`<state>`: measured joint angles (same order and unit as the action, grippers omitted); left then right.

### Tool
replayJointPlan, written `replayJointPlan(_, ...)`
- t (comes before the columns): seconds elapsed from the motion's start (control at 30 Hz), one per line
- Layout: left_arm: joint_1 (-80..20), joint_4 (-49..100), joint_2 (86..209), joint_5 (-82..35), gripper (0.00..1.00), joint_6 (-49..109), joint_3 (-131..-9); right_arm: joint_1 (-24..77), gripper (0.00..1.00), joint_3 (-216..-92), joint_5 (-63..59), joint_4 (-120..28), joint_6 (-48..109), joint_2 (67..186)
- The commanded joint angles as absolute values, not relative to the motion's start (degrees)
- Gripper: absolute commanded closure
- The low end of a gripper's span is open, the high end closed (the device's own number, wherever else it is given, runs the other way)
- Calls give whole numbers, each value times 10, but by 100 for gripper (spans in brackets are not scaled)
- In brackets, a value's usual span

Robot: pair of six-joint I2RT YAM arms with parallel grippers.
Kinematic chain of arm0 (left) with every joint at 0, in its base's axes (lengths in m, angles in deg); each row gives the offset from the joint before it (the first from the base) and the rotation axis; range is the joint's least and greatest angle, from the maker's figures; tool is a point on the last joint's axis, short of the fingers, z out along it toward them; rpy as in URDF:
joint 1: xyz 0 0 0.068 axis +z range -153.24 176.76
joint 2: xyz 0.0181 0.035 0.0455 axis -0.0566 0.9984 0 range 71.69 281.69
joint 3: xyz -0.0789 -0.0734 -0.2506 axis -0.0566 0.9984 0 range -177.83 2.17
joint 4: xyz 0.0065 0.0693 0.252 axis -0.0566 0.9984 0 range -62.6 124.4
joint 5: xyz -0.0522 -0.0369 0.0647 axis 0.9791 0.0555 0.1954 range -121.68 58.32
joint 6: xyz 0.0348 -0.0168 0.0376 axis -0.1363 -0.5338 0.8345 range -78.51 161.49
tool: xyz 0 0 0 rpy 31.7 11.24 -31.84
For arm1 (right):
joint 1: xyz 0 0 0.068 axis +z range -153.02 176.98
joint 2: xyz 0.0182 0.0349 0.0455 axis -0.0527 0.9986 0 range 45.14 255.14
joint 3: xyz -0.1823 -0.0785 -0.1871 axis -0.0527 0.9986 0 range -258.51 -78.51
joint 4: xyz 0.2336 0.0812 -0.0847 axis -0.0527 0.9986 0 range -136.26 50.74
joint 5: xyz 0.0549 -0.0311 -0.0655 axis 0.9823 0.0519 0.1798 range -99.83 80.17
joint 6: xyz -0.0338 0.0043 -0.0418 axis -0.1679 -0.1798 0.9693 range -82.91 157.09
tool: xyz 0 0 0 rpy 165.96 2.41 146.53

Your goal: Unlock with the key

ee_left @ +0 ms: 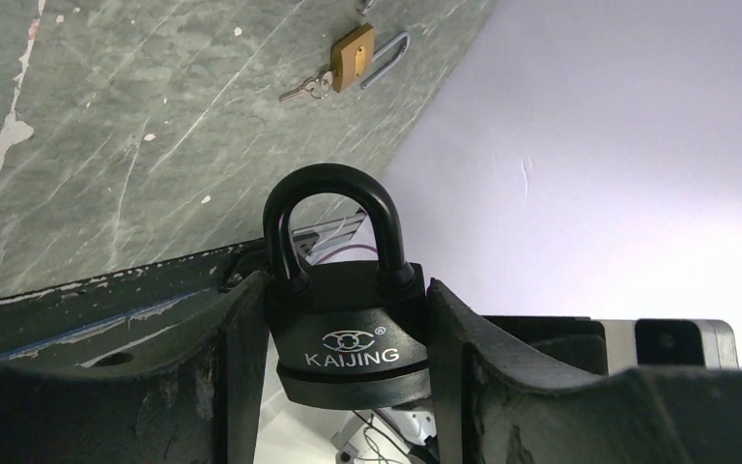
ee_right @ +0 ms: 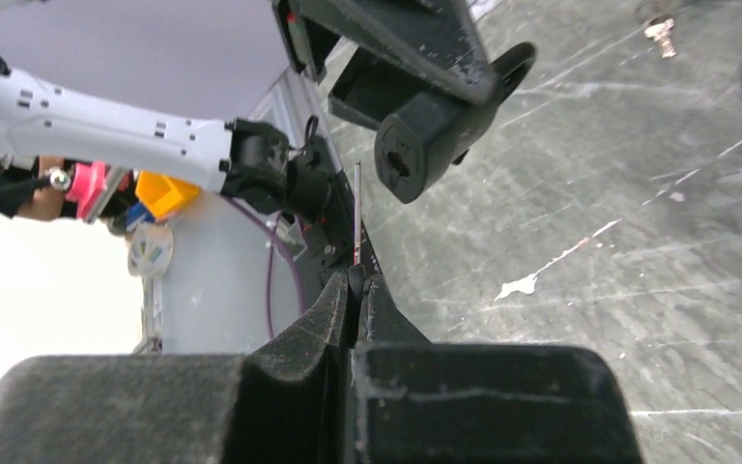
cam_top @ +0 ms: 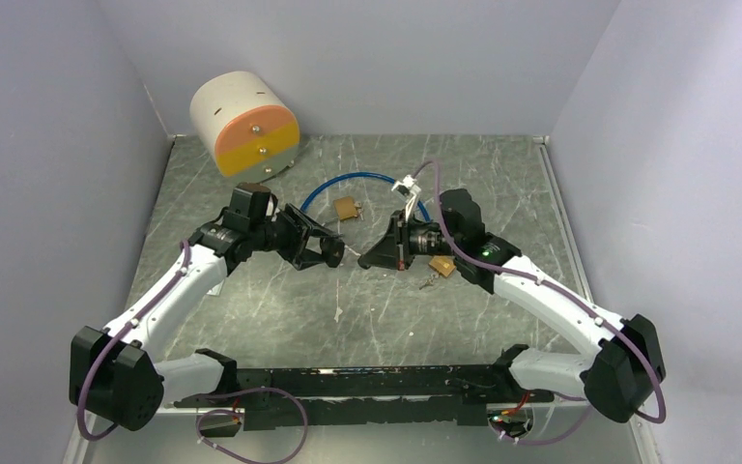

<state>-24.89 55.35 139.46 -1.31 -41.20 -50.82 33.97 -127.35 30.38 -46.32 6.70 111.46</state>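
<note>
Clamped in the left gripper (ee_left: 348, 295) sits one black KAIJING padlock (ee_left: 348, 353). Right gripper (ee_right: 356, 280), pinched together on one slim metal key (ee_right: 357, 208), holds its tip just beside the keyhole. Far brass padlock (cam_top: 346, 208) and near brass padlock (cam_top: 442, 266) lie on the table (cam_top: 280, 309).

A robotics lab cell is indicated: a marbled surface (cam_top: 251, 319) is boxed by plain walls (cam_top: 48, 145), with cabled arms (cam_top: 174, 290) bolted on.

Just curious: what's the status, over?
Left jaws clamped on black rounded padlock. Right jaws shut on thin metal key, short of keyhole. Nothing between.
</note>
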Motion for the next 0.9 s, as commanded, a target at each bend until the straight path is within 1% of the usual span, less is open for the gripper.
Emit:
replayJointPlan(0.0, -246, 541, 1374, 16, 86, -425, -550, 365, 100, -1318, 334, -405, 108, 1136)
replayJointPlan(0.2, -246, 542, 1367, 10, 86, -421, -545, 383, 100, -1338, 305, -366, 125, 1157)
replayJointPlan(0.43, -247, 518, 1354, 8, 86, -419, -517, 383, 100, -1364, 260, -355, 104, 1176)
replayJointPlan(0.87, -247, 506, 1359, 0, 86, -417, -505, 384, 100, -1363, 269, -377, 91, 1178)
